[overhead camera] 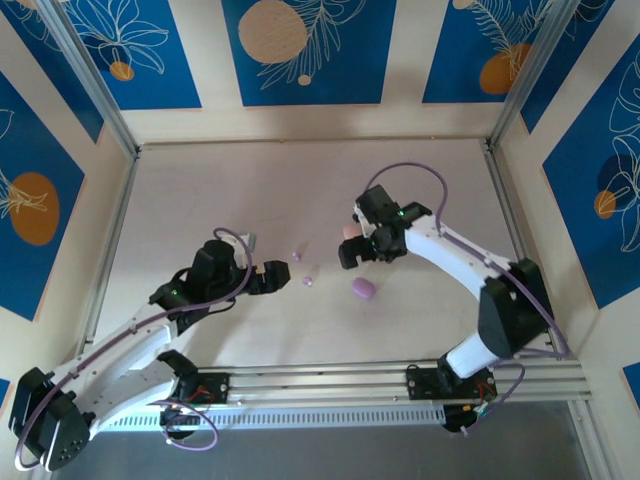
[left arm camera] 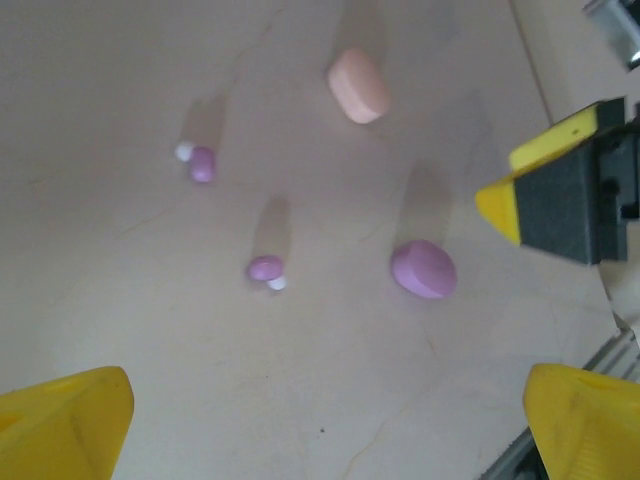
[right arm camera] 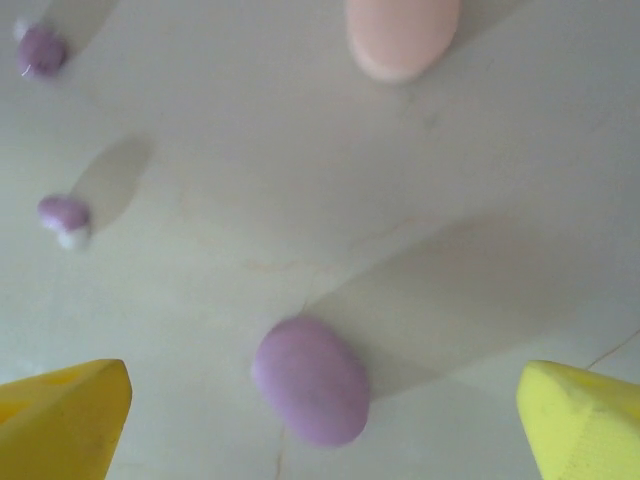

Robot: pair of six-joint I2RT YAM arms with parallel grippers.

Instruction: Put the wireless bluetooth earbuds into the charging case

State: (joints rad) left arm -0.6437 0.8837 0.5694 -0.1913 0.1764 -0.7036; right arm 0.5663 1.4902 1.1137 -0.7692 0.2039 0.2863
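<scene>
Shows the left gripper [overhead camera: 281,276] spread wide and empty above the table [overhead camera: 200,190], aimed toward the middle. Shows the right gripper [overhead camera: 348,256] at full spread too, clasping nothing. Sets its yellow fingertips [right arm camera: 70,420] well apart on either side of the purple charging case [right arm camera: 311,379], clear of it on both sides. Places that case flat on the table, apparently closed, just beside the right gripper. Places the pink charging case [left arm camera: 358,85] farther back, also flat and apparently closed, well apart from the purple one. Locates the wireless bluetooth earbuds loose on the bare table between the two grippers, outside both cases, as two single buds. Marks the far earbud as a single purple bud with a white tip. Marks the near earbud the same way, closer to the left gripper. Keeps the earbuds apart from each other and from both cases.
</scene>
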